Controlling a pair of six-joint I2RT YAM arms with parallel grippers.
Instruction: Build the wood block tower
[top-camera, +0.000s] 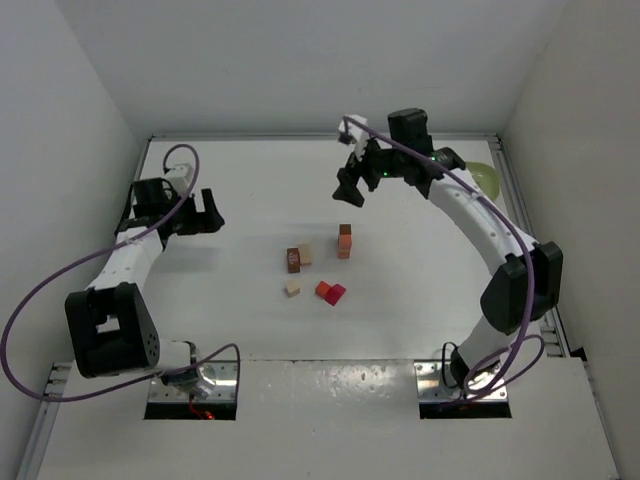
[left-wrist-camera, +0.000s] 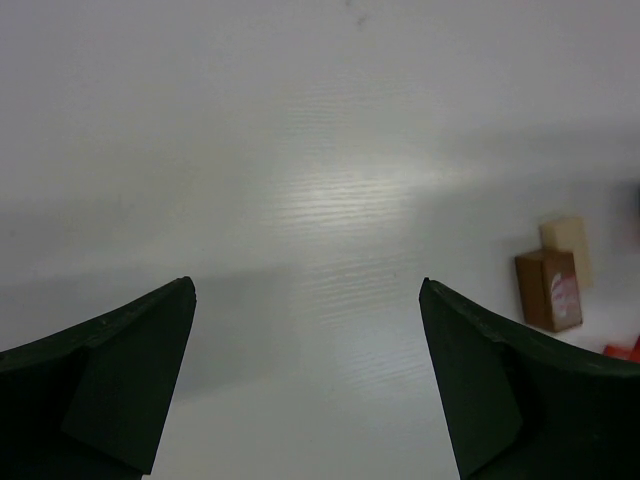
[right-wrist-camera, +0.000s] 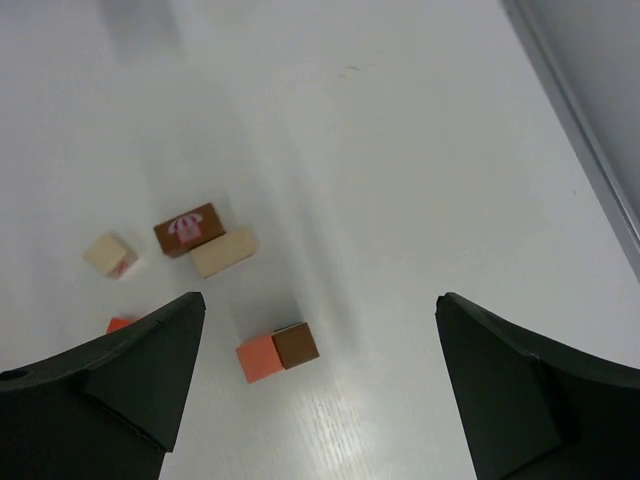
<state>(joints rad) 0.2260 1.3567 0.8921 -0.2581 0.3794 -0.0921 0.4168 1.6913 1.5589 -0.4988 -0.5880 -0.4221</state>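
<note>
A: Two end effectors, and both spread wide with nothing between the fingers?

B: Yes. The left end effector (top-camera: 207, 213) hangs over bare surface (top-camera: 250, 180) on the left, well apart from the wood blocks (top-camera: 305, 270). Its wrist view catches only the dark brown block (left-wrist-camera: 548, 290), the pale block (left-wrist-camera: 566, 240) touching it and a bit of red, at the right edge.

A: And the right one?

B: The right end effector (top-camera: 350, 187) is toward the far side, beyond the tower (top-camera: 344, 242) and not touching it.

A: Where does the tower stand?

B: Mid-surface, just right of the dark brown block. It shows orange with a brown cube on its far side. How many cubes make it up, I cannot tell.

A: The loose cubes?

B: A second pale block (top-camera: 292, 288) lies nearer the arms. The red block (top-camera: 323, 290) and magenta block (top-camera: 337, 296) touch each other, near the tower on its near side.

A: Anything else?

B: A light green bowl (top-camera: 485, 178) sits at the far right, partly behind the right arm.
</note>
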